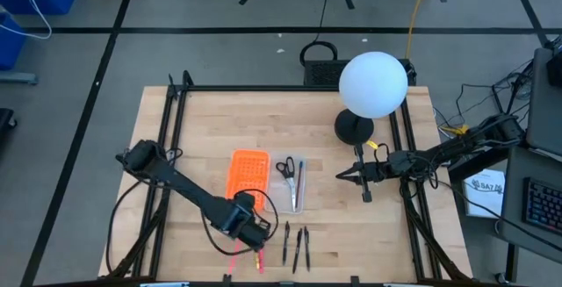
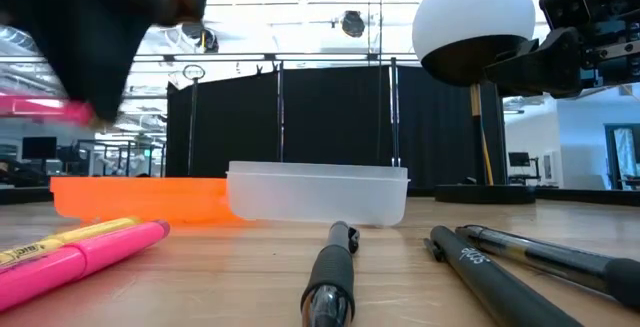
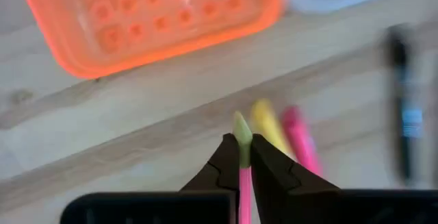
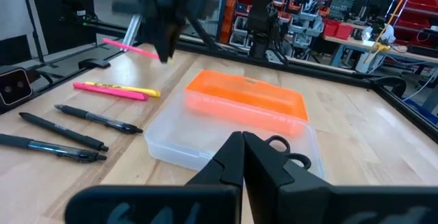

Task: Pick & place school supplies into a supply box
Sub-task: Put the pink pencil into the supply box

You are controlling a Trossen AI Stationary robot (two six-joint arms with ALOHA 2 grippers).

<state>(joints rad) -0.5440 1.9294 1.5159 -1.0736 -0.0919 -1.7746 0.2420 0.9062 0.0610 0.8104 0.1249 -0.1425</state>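
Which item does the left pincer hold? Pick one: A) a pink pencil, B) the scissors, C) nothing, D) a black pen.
A: the left pincer is shut on a thin pink pencil with a pale green tip, lifted off the table.

Both arms matte black, slender jointed links trailing loose black cables from their bases, the right arm showing a small yellow fitting near the wrist; each ends in a black pincer, left pincer and right pincer, with two tapered, angular fingers.
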